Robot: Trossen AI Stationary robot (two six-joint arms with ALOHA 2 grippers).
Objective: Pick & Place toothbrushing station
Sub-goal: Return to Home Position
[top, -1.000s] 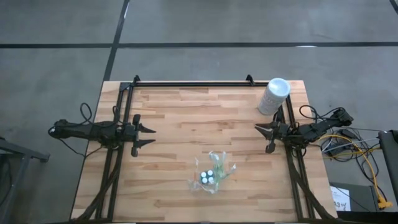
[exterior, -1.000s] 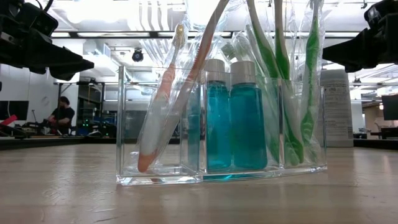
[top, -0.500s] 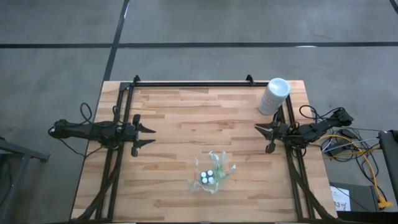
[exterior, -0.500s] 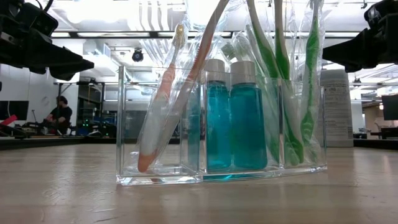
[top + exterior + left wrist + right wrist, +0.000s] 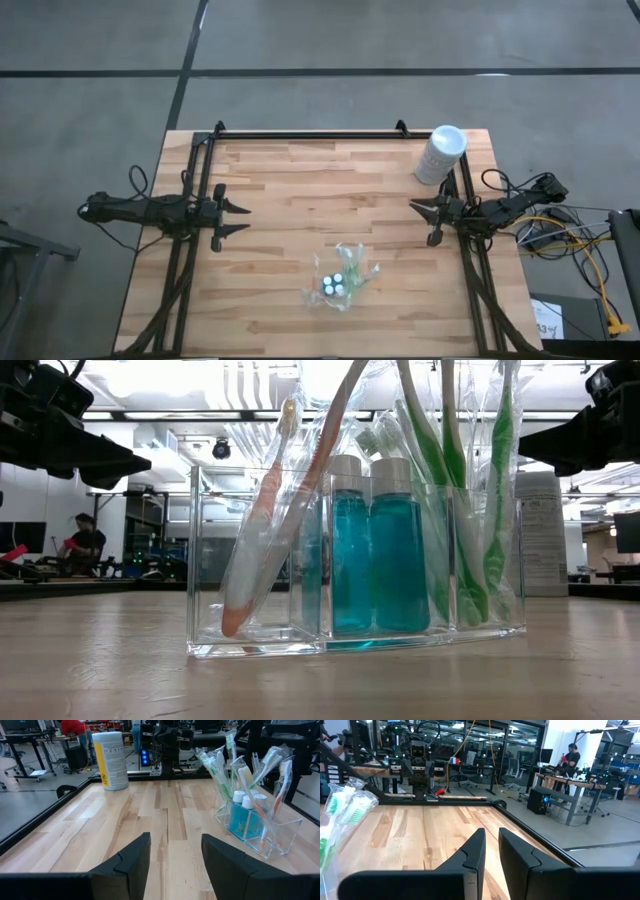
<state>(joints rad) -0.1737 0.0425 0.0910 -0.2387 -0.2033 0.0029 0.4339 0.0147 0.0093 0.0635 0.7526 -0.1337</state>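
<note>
A clear plastic organizer (image 5: 338, 281) stands on its flat base on the wooden table, near the front middle. Four blue bottles with white caps (image 5: 378, 550) stand upright in it. Orange (image 5: 262, 520) and green (image 5: 497, 500) toothbrushes in plastic wrap lean in its outer compartments. My left gripper (image 5: 240, 219) hovers open at the table's left side, pointing toward the middle, well apart from the organizer (image 5: 260, 832). My right gripper (image 5: 418, 214) hovers at the right side, fingers only a narrow gap apart (image 5: 491, 832), nothing between them.
A white canister with a yellow label (image 5: 440, 154) stands at the far right corner (image 5: 111, 760). A black frame rail (image 5: 310, 134) runs along the far edge and down both sides. Bare wood lies between the grippers and the organizer. People stand in the room beyond the table.
</note>
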